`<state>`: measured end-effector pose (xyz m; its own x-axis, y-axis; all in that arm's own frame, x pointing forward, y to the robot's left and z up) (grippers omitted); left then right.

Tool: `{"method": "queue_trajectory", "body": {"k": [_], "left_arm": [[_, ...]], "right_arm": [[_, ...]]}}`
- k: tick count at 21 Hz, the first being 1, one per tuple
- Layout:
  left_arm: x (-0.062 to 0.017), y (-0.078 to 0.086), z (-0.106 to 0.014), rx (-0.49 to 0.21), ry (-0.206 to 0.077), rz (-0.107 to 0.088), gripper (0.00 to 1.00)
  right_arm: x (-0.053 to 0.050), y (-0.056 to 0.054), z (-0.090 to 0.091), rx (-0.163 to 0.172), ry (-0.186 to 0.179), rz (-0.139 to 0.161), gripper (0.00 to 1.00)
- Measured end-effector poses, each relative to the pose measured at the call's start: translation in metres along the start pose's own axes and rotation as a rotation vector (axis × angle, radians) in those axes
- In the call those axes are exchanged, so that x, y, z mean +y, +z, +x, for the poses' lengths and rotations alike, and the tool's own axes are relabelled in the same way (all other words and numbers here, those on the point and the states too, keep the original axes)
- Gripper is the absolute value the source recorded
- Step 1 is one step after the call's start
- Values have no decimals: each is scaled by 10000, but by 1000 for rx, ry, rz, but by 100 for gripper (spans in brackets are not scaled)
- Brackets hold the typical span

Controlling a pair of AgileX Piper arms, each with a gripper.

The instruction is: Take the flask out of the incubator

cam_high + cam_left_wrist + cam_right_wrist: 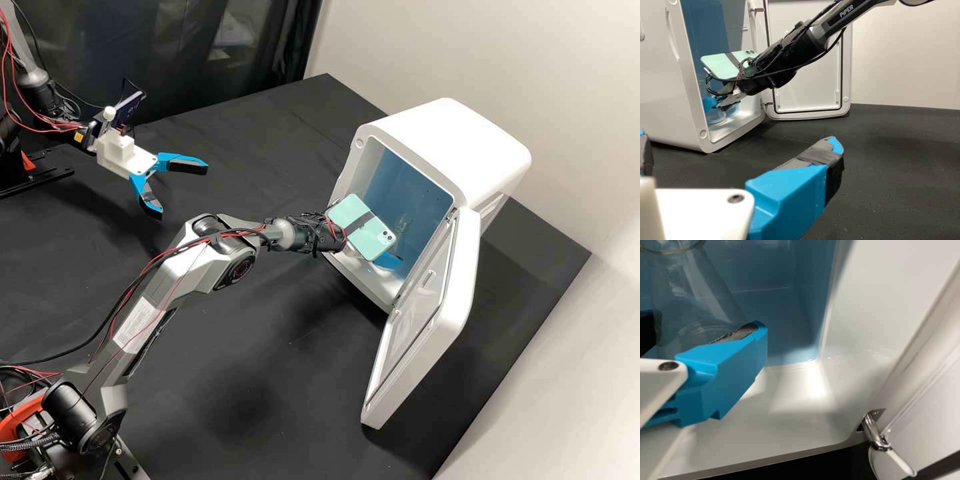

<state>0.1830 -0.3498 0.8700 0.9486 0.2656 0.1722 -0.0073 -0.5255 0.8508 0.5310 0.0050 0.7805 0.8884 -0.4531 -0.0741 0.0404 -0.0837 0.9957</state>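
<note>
A clear glass flask stands on the white floor inside the incubator, a white box with a blue chamber; in the left wrist view the flask shows low in the opening. My right gripper is inside the chamber, around the flask's lower body, and the glass edge meets its dark padded inner side. My left gripper hangs open and holds nothing, above the bench at the far left, well away from the incubator.
The incubator door is swung fully open toward the bench's near right, its hinge beside the chamber floor. A mint-green device rides on the right wrist at the opening. Black bench spreads in front.
</note>
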Motion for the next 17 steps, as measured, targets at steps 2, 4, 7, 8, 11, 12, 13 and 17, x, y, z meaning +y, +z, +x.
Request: {"method": "queue_trajectory", "body": {"k": [2, 4, 7, 8, 11, 12, 13, 17], "left_arm": [[0, 0, 0, 0, 0, 0, 100], [0, 0, 0, 0, 0, 0, 100], [0, 0, 0, 0, 0, 0, 100], [0, 0, 0, 0, 0, 0, 100], [0, 0, 0, 0, 0, 0, 100], [0, 0, 0, 0, 0, 0, 100], [0, 0, 0, 0, 0, 0, 100], [-5, 1, -5, 0, -2, -1, 100]], "right_arm": [[-2, 2, 0, 1, 0, 3, 0], [-24, 51, -17, 7, -1, -7, 0], [3, 134, -92, 28, 1, 2, 0], [36, 185, -141, 32, -4, 18, 0], [126, 335, -302, 48, -1, 70, 0], [160, 390, -378, 54, 6, 80, 0], [197, 434, -432, 64, 15, 92, 0], [282, 597, -682, 115, 61, 118, 0]]}}
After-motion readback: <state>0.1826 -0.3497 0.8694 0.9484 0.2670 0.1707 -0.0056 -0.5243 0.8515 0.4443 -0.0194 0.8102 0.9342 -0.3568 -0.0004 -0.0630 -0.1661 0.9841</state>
